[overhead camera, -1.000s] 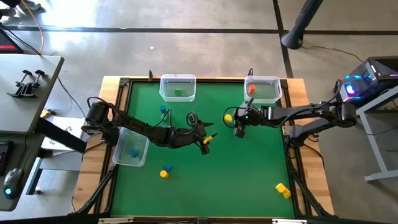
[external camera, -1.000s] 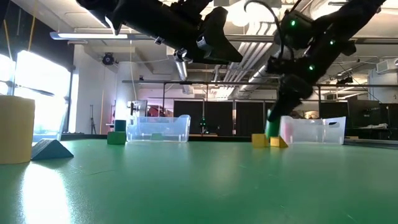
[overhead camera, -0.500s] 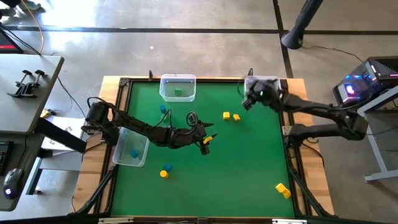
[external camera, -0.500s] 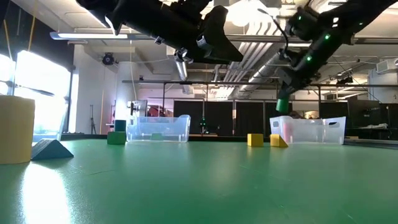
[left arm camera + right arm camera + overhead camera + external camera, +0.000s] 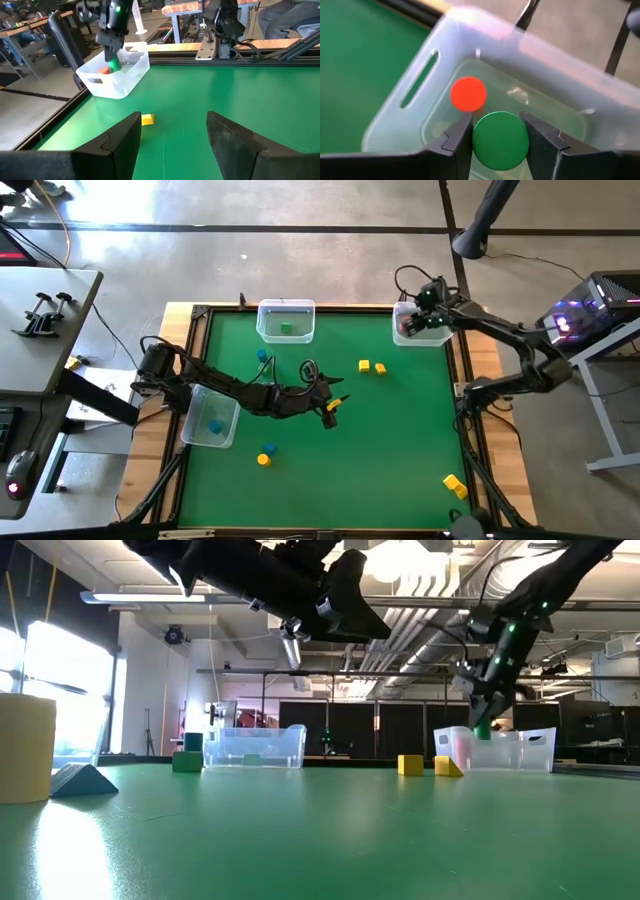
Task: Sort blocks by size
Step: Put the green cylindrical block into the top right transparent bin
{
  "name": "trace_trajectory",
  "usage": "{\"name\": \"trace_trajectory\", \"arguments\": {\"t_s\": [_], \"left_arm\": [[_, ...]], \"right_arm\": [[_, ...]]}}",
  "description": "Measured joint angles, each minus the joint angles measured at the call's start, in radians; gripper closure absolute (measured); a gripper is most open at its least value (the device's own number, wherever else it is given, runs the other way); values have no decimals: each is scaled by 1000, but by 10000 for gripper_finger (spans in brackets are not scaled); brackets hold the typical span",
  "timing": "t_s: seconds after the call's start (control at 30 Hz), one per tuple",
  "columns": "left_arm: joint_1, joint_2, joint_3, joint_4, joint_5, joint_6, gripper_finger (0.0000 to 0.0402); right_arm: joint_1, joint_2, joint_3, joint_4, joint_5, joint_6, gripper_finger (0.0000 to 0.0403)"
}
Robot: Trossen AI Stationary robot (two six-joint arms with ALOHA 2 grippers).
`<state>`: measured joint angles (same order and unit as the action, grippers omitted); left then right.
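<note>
Your right gripper point(image 5: 500, 135) is clamped on a green cylinder point(image 5: 500, 139), poised over the clear bin point(image 5: 424, 332) at the surface's far right corner, where a red block point(image 5: 468, 93) already lies. The left gripper point(image 5: 172, 135) waits mid-surface with its fingers apart, holding nothing. You look partly done: a green block point(image 5: 287, 328) sits in the far middle bin point(image 5: 286, 308) and a blue one point(image 5: 215, 427) in the left bin point(image 5: 200, 415), while yellow blocks point(image 5: 372, 367) and others remain loose on the green surface point(image 5: 400, 450).
</note>
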<state>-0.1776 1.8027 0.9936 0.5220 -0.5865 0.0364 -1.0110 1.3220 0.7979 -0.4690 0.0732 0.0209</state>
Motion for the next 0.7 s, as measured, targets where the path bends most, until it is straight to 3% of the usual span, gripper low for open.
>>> {"name": "trace_trajectory", "arguments": {"t_s": [0.33, 0.7], "left_arm": [[0, 0, 0, -1, 0, 1, 191], [0, 0, 0, -1, 0, 1, 191]], "right_arm": [[-4, 91, 0, 0, -30, -2, 265], [-3, 97, 0, -9, -71, -38, 250]]}}
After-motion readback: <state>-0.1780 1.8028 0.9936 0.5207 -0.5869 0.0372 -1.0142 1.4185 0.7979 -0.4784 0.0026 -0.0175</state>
